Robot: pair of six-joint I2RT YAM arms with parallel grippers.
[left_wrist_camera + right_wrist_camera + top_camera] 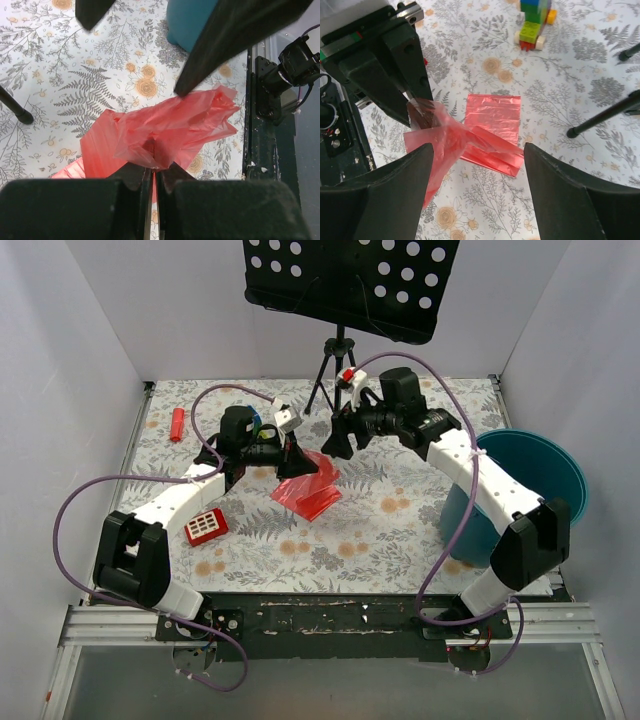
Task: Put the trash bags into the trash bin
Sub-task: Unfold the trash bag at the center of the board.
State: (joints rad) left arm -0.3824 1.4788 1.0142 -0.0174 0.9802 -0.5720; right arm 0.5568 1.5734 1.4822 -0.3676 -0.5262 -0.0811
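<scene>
Got my left fingers [134, 176] pinched tight on the red trash bag [170, 130]. My right fingers [580, 200] are spread wide nearby.

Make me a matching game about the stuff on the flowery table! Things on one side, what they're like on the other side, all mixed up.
Things:
1. trash bag
2. trash bin
3. red block
4. right hand

What they're like:
A. open wide
B. teal and round
C. pinched in the left hand
D. has white squares on it

Pairs: 1-C, 2-B, 3-D, 4-A
</scene>
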